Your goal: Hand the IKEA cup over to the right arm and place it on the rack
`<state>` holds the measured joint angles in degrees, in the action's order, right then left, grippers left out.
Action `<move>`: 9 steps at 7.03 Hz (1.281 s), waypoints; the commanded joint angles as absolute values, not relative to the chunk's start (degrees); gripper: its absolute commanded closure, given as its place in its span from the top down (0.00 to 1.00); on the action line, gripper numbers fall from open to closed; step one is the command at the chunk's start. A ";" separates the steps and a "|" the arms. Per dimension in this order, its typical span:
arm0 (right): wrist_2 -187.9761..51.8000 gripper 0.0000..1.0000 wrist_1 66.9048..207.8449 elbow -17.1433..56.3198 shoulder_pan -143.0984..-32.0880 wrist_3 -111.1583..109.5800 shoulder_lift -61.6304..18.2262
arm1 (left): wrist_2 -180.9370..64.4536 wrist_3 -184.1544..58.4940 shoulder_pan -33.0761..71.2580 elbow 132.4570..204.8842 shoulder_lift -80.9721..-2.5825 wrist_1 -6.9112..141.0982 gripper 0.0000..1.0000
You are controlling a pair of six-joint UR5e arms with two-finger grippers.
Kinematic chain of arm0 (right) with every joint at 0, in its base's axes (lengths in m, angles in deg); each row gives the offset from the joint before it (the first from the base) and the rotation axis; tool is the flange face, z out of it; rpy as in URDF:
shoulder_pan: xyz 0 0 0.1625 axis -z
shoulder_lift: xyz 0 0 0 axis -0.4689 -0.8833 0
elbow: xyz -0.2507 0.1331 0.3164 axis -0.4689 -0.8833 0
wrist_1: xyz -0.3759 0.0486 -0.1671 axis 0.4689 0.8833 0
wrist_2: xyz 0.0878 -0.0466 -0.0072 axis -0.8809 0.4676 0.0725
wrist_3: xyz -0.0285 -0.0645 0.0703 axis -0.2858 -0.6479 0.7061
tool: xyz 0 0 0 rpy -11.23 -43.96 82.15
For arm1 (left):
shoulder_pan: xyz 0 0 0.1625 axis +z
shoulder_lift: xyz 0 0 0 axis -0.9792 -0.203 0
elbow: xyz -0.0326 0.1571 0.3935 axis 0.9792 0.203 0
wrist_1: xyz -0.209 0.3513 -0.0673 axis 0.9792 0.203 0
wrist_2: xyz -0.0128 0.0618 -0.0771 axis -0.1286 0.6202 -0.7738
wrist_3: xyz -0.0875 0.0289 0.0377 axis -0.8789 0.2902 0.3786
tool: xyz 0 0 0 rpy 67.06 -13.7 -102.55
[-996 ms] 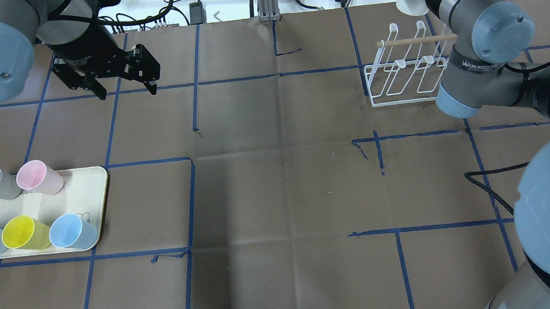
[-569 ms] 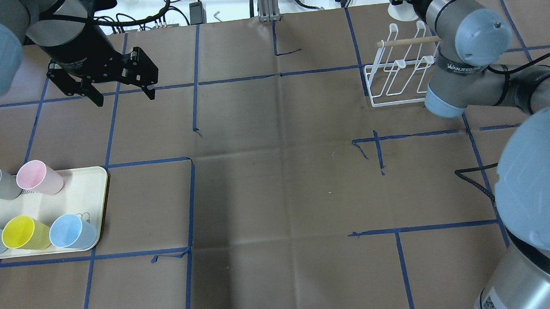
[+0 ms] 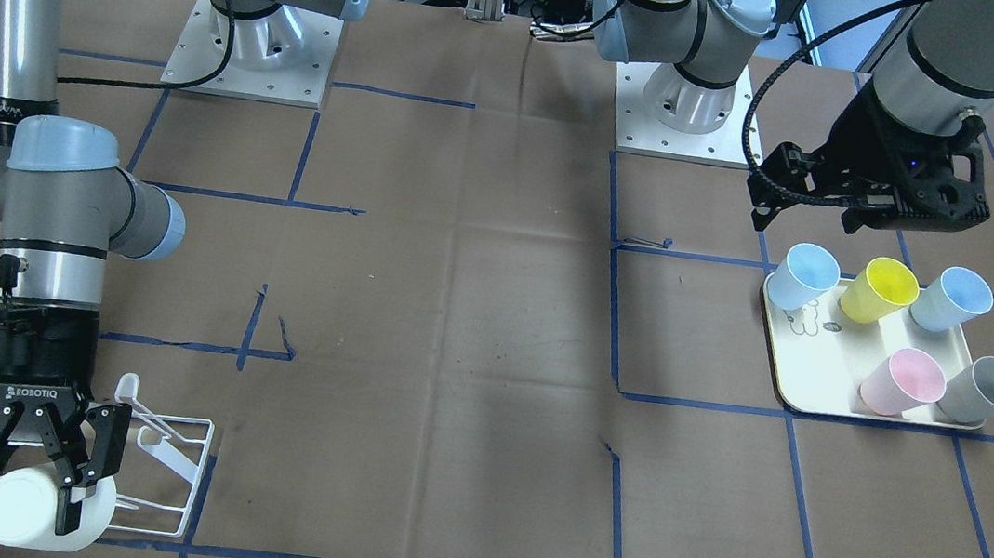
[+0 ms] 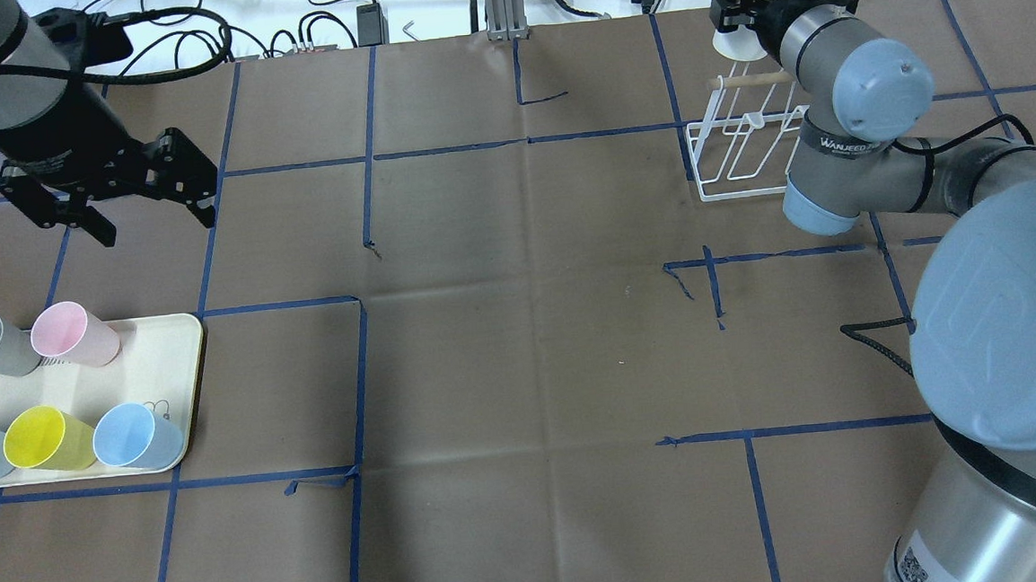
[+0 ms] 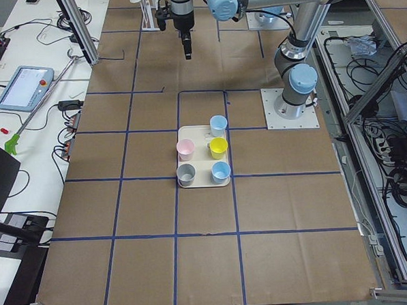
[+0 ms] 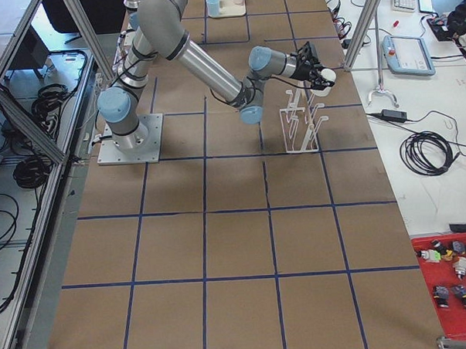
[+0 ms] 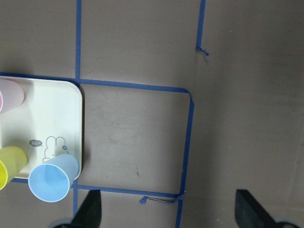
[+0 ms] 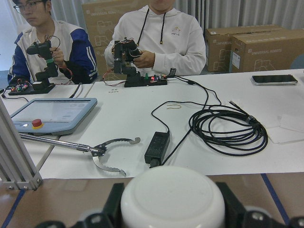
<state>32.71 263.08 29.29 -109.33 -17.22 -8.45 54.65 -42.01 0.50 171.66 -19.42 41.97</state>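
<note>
One white cup [image 3: 20,522], light, stiff and slick-walled I judge, sits clenched across its sides in my right claw [image 3: 23,498] at the end of the rack [image 3: 181,468]. Farther off, my left claw [image 3: 805,219] hangs spread and empty near the tray [image 3: 823,372].

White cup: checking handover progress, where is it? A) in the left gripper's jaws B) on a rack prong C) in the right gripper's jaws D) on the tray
C: the right gripper is shut on the white cup near the rack; the left gripper is open, empty.
</note>
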 commanded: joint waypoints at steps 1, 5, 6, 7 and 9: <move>32.80 0.18 263.04 30.91 -109.35 -17.29 -8.06 | 54.70 -31.97 9.43 178.04 -15.34 41.69 0.99; 32.81 1.00 262.25 30.04 -109.26 -17.12 -8.84 | 54.70 -21.92 16.76 193.94 -8.05 29.69 0.98; 32.63 1.00 261.99 29.52 -109.35 -16.94 -9.89 | 54.52 -20.60 17.98 197.03 -7.16 27.04 0.98; 32.63 1.00 259.38 29.60 -109.35 -16.59 -11.73 | 54.26 -18.50 19.30 198.62 -7.24 25.62 0.98; 32.63 1.00 248.43 29.60 -109.35 -16.59 -16.38 | 54.00 -15.50 20.98 202.48 -8.47 20.46 0.98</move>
<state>32.64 255.09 29.63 -109.34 -16.60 -13.63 54.15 -17.08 19.99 199.88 -7.95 23.83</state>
